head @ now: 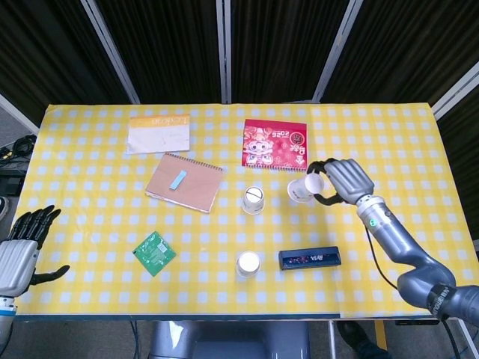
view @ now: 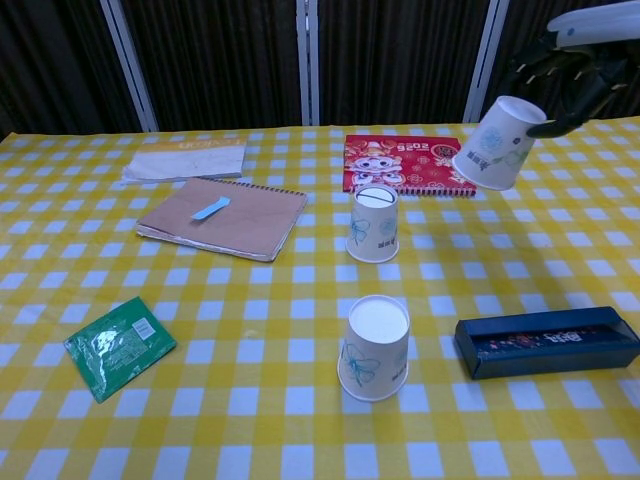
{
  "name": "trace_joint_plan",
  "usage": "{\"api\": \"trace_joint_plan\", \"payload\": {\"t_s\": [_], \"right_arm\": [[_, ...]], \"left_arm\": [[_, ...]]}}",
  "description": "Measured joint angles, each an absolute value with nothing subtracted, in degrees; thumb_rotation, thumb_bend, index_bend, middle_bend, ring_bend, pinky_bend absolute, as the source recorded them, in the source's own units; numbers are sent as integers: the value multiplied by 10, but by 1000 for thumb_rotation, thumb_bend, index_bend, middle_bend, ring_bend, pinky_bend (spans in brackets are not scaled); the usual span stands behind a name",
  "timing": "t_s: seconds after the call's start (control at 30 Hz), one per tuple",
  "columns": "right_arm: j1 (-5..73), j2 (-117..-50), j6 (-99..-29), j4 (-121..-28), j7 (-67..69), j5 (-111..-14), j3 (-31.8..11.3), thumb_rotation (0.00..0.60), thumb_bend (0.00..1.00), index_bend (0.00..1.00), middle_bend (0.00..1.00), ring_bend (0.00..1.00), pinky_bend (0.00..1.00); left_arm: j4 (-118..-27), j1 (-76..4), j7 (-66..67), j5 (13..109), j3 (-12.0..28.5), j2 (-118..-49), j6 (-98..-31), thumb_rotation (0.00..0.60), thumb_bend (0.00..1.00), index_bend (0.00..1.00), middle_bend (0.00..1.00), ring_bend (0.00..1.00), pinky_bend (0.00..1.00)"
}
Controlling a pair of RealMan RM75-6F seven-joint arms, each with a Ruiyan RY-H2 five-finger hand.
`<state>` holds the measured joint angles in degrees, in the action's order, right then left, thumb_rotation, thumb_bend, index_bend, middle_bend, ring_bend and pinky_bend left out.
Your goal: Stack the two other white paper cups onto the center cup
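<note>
right hand [head: 340, 182]: raised mid-right, fingers gripping a tilted white paper cup [head: 302, 187] | left hand [head: 21, 249]: near-left edge, fingers spread, holding nothing

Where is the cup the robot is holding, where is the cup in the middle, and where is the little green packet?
Held white paper cup [view: 493, 144], chest view: on its tilted side wall.
Center white paper cup [view: 373, 225], chest view: on its printed side.
Green foil packet [head: 155, 253], head view: on its flat middle.
</note>
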<state>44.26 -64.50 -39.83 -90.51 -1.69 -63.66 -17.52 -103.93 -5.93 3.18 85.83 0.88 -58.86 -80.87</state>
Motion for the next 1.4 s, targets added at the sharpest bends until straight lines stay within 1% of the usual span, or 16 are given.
{"api": "trace_joint_plan", "payload": {"t_s": [0.17,0.3,0.63,0.97,1.0,1.1,1.17,1.27,1.33,1.4], "right_arm": [[491,-670,-384,-910,-78,-563,-181,600,286,400,440,331,517],[523,-690,-393,-923,-135,-520,-174,600,288,400,440,331,519],[571,-733,-437,-928,-230,-451,-144,600,287,400,438,331,519],[596,-766,-471,-923,-271,-414,-132,600,282,391,420,326,516],[599,-769,-475,-923,-277,-411,-130,600,275,377,404,317,512],[606,-780,-486,-919,-291,-406,-127,600,242,259,260,218,469],[610,-783,-488,-918,-301,-401,-123,600,198,157,139,132,406],[617,-783,-487,-922,-311,-384,-120,600,114,57,28,54,303],[622,-780,-489,-933,-317,-370,-120,600,66,15,2,24,244],[626,-775,-495,-944,-325,-363,-120,600,39,0,0,10,203]], "left_arm": [[-1034,-64,17,848,11,-585,-797,600,0,0,0,0,0],[-1029,-70,0,844,10,-581,-780,600,0,0,0,0,0],[-1022,-73,-15,851,9,-579,-781,600,0,0,0,0,0],[-1021,-75,-19,845,10,-577,-780,600,0,0,0,0,0],[-1020,-75,-21,845,10,-577,-779,600,0,0,0,0,0],[-1020,-76,-26,843,10,-576,-777,600,0,0,0,0,0],[-1019,-77,-29,843,11,-575,-777,600,0,0,0,0,0],[-1018,-77,-35,842,11,-573,-777,600,0,0,0,0,0],[-1017,-77,-39,842,11,-571,-776,600,0,0,0,0,0],[-1016,-78,-44,842,10,-570,-775,600,0,0,0,0,0]]}}
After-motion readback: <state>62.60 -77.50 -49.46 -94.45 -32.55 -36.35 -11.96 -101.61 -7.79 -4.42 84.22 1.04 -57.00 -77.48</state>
